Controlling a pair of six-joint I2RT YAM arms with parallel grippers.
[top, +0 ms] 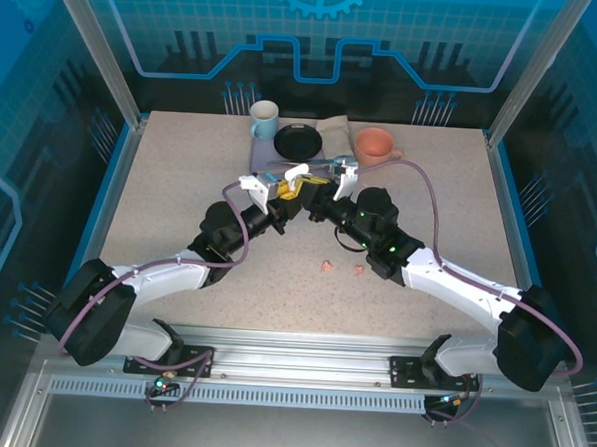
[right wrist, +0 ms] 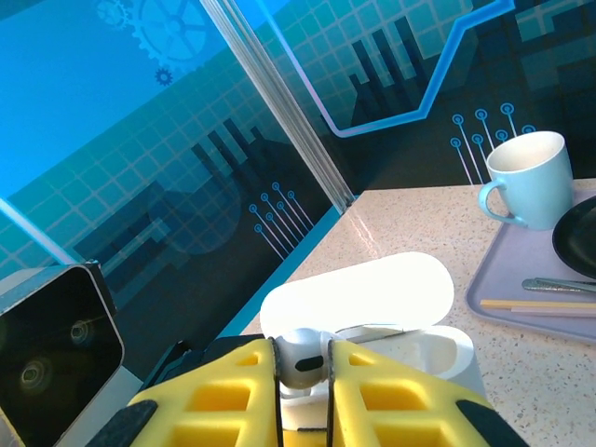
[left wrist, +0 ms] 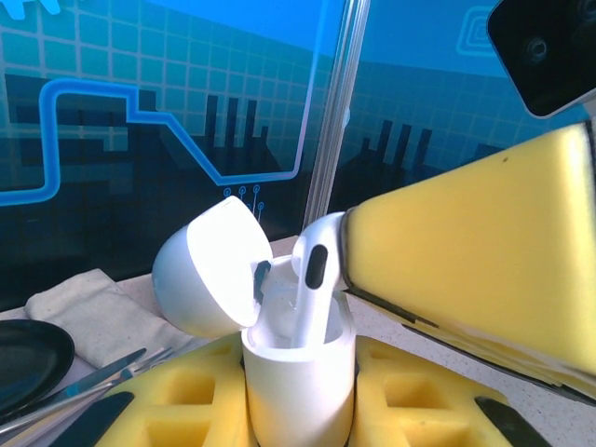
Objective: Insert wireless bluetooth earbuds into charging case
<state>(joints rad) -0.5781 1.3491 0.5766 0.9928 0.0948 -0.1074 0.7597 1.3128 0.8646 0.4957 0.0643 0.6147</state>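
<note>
Judging by its glossy shell, the small white stemmed plastic earbud (left wrist: 315, 279) is light, rigid and slippery. The bulbous head is the sound place to hold it, leaving the stem free. The right fingers (right wrist: 247, 396), padded in yellow foam, are narrowed on that head, with the stem pointing down into the white glossy rounded charging case (left wrist: 298, 391). The left fingers (left wrist: 200, 410) clamp the case body, lid hinged open, mid-worktop just near the lilac tray (right wrist: 531, 261). A salmon-pink bit (top: 326, 266) and a second salmon-pink bit (top: 358, 270) lie nearer on the speckled beige worktop (top: 180, 197).
</note>
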